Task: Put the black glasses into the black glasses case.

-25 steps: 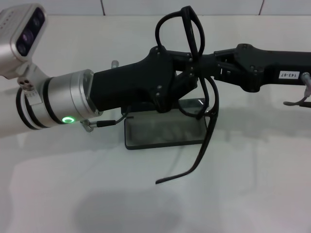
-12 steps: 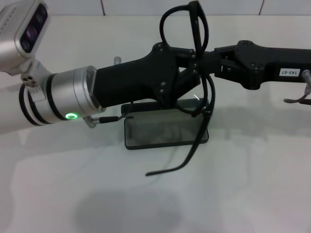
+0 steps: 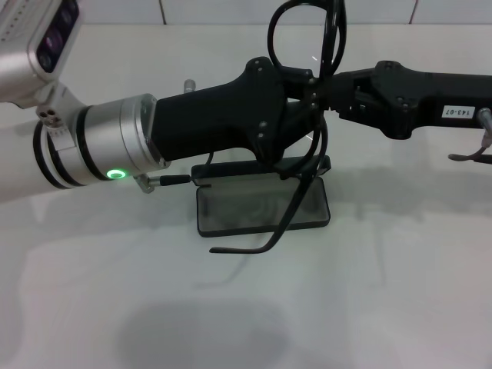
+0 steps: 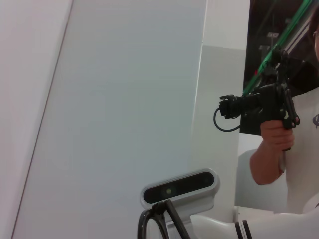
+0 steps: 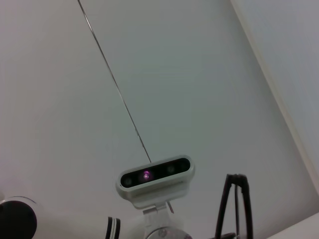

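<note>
The black glasses (image 3: 271, 34) hang in the air above the table, one lens up and one down, between my two grippers. One temple arm (image 3: 296, 206) dangles open across the black glasses case (image 3: 231, 211), which lies open on the table with its grey lining up and its lid (image 3: 311, 164) raised at the back. My left gripper (image 3: 307, 88) reaches in from the left and is shut on the glasses near the bridge. My right gripper (image 3: 332, 91) meets the same spot from the right. The glasses also show in the left wrist view (image 4: 149, 221) and the right wrist view (image 5: 234, 209).
The white table (image 3: 400, 292) stretches around the case. A small grey metal part (image 3: 469, 161) sits at the right edge under my right arm. A tiled wall runs along the back.
My left gripper has moved slightly right. The glasses have turned with it: the lenses swung right and the dangling temple arm swung left over the case. The right arm has barely moved.
</note>
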Tool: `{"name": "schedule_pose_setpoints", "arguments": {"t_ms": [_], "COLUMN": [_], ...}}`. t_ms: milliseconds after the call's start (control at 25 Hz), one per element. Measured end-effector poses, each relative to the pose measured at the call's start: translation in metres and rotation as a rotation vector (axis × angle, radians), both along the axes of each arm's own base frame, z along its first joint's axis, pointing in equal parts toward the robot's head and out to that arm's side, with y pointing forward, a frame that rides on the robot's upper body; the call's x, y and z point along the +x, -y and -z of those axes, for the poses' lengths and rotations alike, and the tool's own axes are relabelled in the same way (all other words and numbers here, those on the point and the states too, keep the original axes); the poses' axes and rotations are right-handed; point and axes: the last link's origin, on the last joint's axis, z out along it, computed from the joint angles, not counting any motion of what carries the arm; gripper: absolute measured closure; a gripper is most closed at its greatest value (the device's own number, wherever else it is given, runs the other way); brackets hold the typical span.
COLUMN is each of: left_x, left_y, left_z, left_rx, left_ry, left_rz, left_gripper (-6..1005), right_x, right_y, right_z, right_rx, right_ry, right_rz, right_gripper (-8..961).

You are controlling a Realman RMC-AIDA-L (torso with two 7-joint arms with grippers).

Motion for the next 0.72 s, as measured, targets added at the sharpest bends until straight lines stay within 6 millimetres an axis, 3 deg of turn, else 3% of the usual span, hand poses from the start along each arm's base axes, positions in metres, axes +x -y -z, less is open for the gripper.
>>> {"name": "schedule_pose_setpoints", "arguments": {"t_ms": [720], "left_x": [-0.0021], "left_y": [0.0025], "left_z": [-0.0047], "left_rx": [-0.007], "left_ry": [0.016], "left_rz": [0.004], "left_gripper": [988], "right_x": [0.004], "right_y": [-0.0002], "right_z": [-0.0043], "right_rx": [0.026], "right_ry": [-0.03], "right_rz": [0.019], "right_gripper": [892]}}
